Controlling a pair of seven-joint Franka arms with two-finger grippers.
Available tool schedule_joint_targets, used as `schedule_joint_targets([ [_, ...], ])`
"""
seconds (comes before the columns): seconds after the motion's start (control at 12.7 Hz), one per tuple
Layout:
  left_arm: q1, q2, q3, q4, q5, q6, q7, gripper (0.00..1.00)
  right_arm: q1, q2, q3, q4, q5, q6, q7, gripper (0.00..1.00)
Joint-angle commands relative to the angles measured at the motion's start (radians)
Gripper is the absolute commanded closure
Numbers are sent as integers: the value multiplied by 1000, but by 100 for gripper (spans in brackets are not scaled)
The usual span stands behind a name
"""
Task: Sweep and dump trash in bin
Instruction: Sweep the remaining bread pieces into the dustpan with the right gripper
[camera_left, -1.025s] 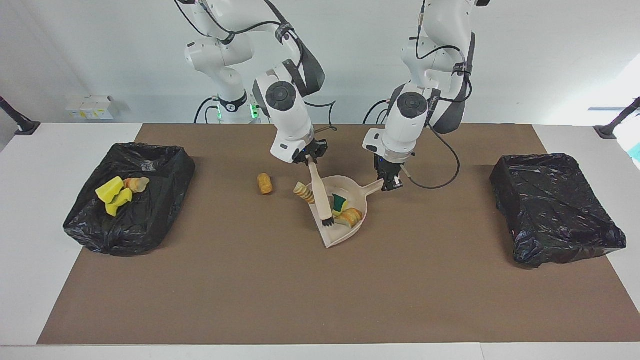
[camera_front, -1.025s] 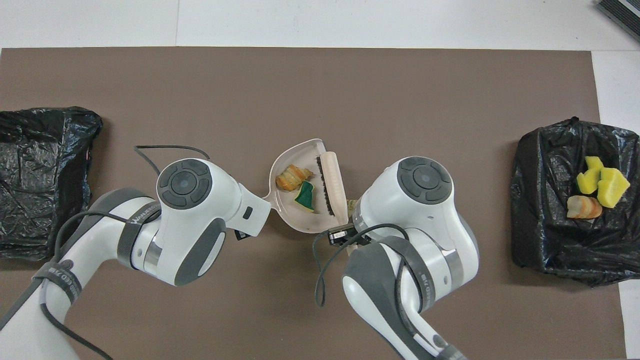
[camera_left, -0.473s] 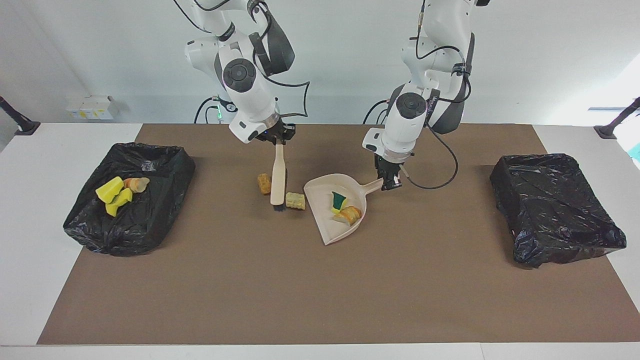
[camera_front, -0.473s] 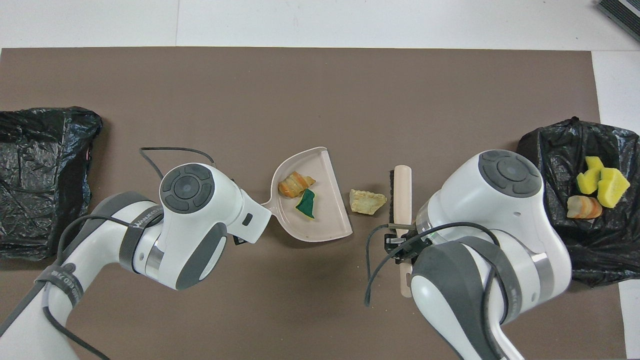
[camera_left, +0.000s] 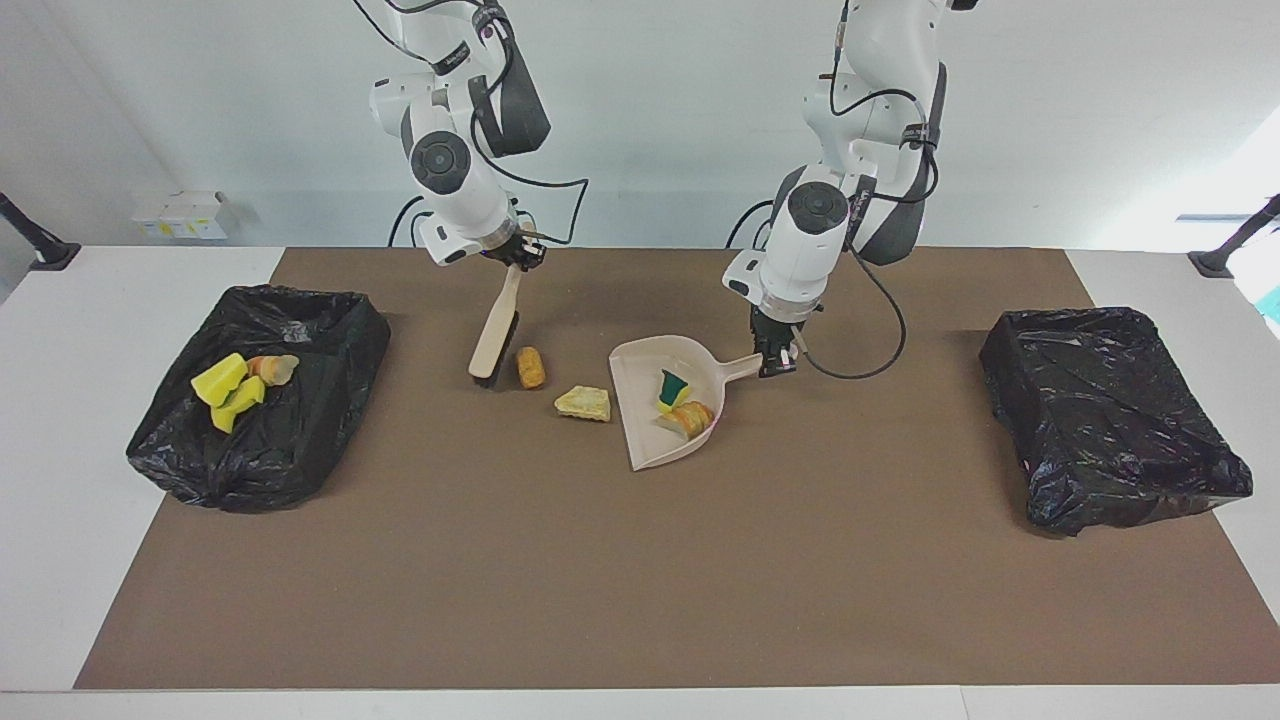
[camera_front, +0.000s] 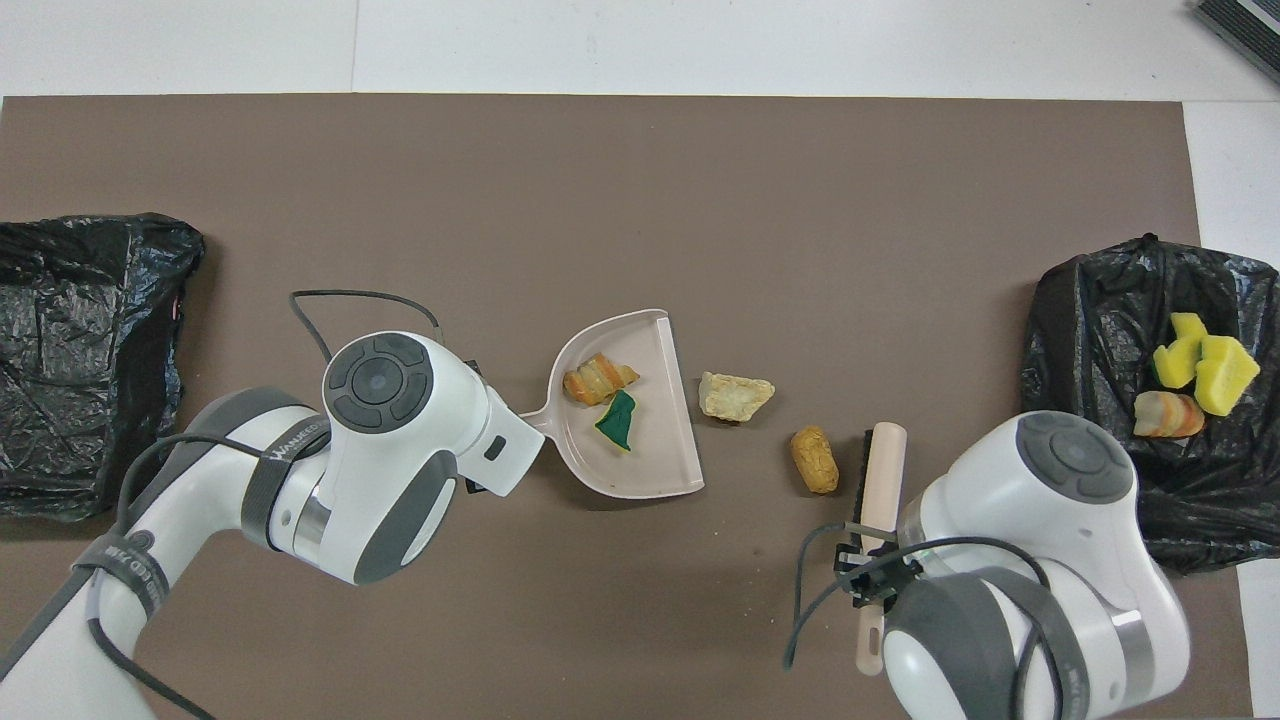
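My left gripper (camera_left: 775, 362) is shut on the handle of the beige dustpan (camera_left: 645, 440), which rests on the mat with a green-backed sponge scrap (camera_left: 673, 388) and an orange bread-like lump (camera_left: 695, 418) in it. My right gripper (camera_left: 520, 258) is shut on the handle of the beige brush (camera_left: 493, 335); its bristles touch down beside an orange lump of trash (camera_left: 530, 367). A pale yellow scrap (camera_left: 584, 403) lies between that lump and the pan's open edge. In the overhead view the dustpan (camera_front: 650, 460), pale scrap (camera_front: 735, 396), orange lump (camera_front: 815, 459) and brush (camera_front: 880, 480) sit in a row.
A black-bagged bin (camera_left: 300, 440) at the right arm's end of the table holds yellow sponge chunks (camera_left: 228, 390) and an orange lump. A second black-bagged bin (camera_left: 1110, 415) stands at the left arm's end. A brown mat (camera_left: 640, 580) covers the table.
My right gripper carried the brush out of the dustpan and toward the right arm's end, past both loose scraps. The pale scrap now lies flat outside the pan. The dustpan turned slightly.
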Motion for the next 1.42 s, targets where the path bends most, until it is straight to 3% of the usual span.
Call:
schedule_joint_targets([
  [0.0,-13,-35,12,-41,-9,26,14,100,8,-25,16,-109,-2,146,41,100],
  [0.24,-13,-35,12,-41,-9,26,-7,100,63,37,16,-74,5,236,75,100],
  [0.47,-13,-37,12,-41,-9,24,-17,100,75,187,17,53,-4,254,-37,100],
  [0.87,-13,-35,12,-41,-9,33,-40,100,143,350,19,263,6,248,-304,100],
  [1.18,-13,-35,12,-41,-9,34,-60,100,267,388,19,291,49,353,-359,100],
  [1.34,-13,-35,12,-41,-9,30,-98,100,278,394,19,290,77,363,-361,100],
])
